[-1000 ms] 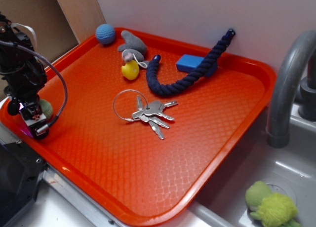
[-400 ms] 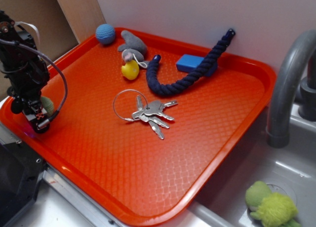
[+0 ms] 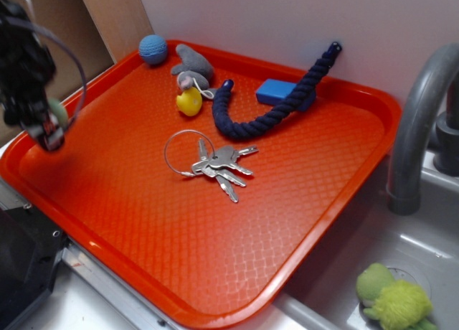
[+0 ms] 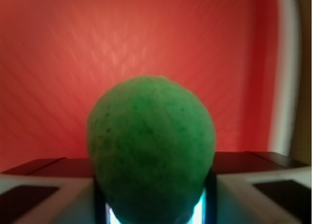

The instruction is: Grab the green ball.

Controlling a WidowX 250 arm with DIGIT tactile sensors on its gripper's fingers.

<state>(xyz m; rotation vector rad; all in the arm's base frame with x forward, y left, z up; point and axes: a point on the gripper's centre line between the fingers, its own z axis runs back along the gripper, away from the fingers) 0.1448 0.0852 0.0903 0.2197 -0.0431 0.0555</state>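
Note:
The green ball [image 4: 151, 151] fills the middle of the wrist view, squeezed between my two fingers with the orange tray blurred below it. In the exterior view my gripper [image 3: 49, 125] hangs above the tray's left edge, shut on the green ball [image 3: 57, 113], of which only a pale sliver shows beside the black arm. The arm is motion-blurred there.
On the orange tray [image 3: 215, 229] lie a key ring [image 3: 211, 161], a yellow duck [image 3: 189, 100], a grey toy [image 3: 193, 63], a blue ball [image 3: 153, 49], a navy rope [image 3: 276, 104] and a blue block [image 3: 276, 91]. A faucet [image 3: 423, 115] and a lime plush toy [image 3: 394, 298] are at right.
My gripper has closed on the green ball and risen from the tray's left part, carrying the ball upward and slightly back. Everything else on the tray has stayed put.

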